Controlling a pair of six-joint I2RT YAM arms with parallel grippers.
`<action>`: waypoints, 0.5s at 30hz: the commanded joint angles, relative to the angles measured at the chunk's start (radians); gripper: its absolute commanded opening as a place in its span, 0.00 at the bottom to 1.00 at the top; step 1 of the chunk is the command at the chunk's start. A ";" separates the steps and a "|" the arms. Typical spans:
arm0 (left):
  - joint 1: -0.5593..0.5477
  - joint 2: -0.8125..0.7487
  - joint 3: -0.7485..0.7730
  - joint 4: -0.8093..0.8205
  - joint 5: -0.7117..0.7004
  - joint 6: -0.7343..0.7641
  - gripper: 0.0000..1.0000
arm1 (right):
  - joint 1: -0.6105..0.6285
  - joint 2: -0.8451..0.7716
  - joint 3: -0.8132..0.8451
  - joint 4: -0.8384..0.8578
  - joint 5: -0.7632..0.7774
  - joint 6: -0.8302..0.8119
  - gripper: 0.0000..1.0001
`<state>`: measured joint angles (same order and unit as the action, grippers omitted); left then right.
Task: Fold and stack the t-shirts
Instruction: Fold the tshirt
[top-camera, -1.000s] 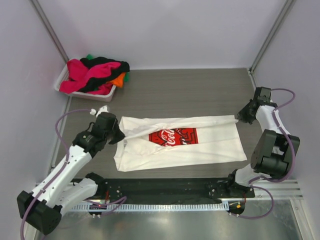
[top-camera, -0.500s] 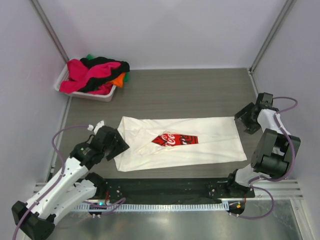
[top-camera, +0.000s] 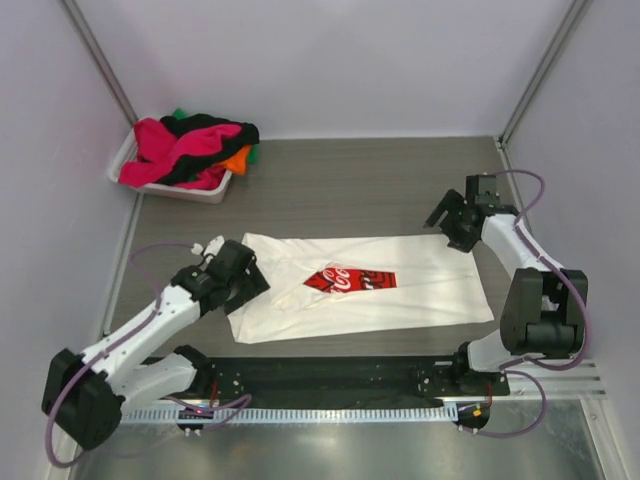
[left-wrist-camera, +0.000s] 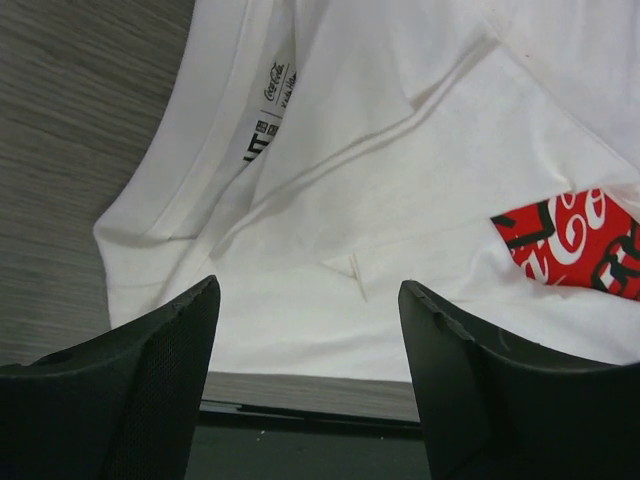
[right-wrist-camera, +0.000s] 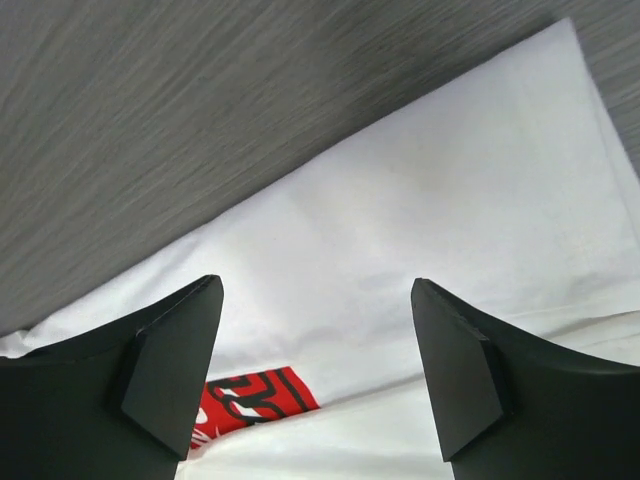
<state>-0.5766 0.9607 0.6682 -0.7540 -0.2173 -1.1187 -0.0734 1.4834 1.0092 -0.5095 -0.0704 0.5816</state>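
The left jaws stand open and empty over the collar end of the white t-shirt (top-camera: 400, 300), where a printed neck label (left-wrist-camera: 268, 110) shows. The shirt lies flat at mid-counter as a wide rectangle of soft, lightly creased cotton, with a fold covering part of its red print (top-camera: 350, 279). The right jaws stand open and empty over the shirt's far right corner. The counter (top-camera: 350, 180) is grey and wood-grained. In the far left corner, a white plastic bin (top-camera: 190, 191) holds crumpled pink, black, orange and green t-shirts (top-camera: 195, 145). Pale walls (top-camera: 320, 60) enclose the cell.
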 joint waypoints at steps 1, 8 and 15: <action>-0.005 0.119 0.044 0.163 -0.025 0.008 0.73 | 0.014 -0.002 -0.067 0.040 -0.015 -0.022 0.82; -0.005 0.436 0.112 0.289 -0.056 -0.027 0.70 | 0.034 0.043 -0.198 0.058 -0.005 -0.002 0.80; 0.010 0.860 0.430 0.223 -0.097 -0.010 0.68 | 0.035 0.018 -0.381 0.126 -0.135 0.102 0.81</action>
<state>-0.5758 1.6714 0.9878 -0.6254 -0.2737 -1.1149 -0.0483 1.4727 0.7586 -0.3897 -0.0956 0.6022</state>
